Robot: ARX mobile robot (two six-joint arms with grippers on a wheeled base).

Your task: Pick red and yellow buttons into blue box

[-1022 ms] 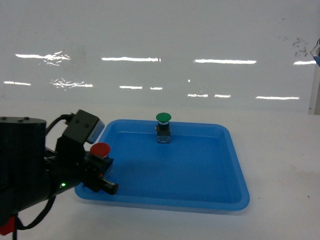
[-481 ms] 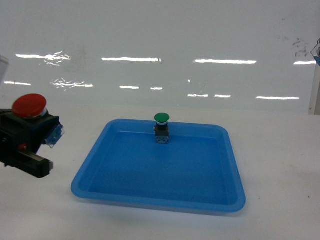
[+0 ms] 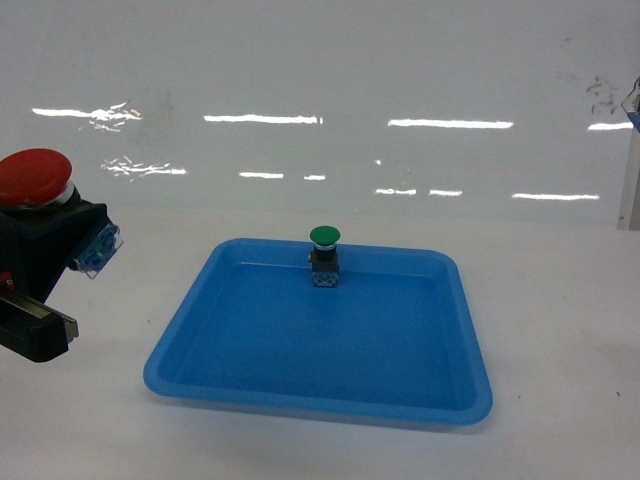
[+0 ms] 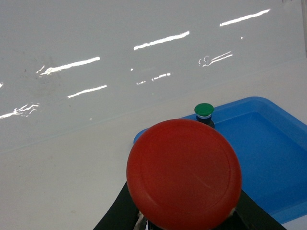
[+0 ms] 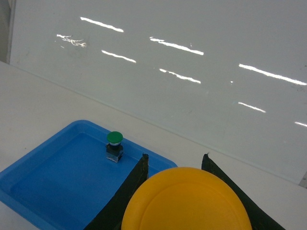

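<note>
Fingertips hidden under red button point(image 4: 184, 175)

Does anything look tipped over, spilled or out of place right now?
Nothing stands out. The green button stands upright at the back of the shallow blue tray. The left claw holds the red button, the right claw the yellow button.

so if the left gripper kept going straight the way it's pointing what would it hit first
Probably the grey wall at the back: the left gripper, shut on the red button, aims past the blue tray's left edge. Depth is unclear.
</note>
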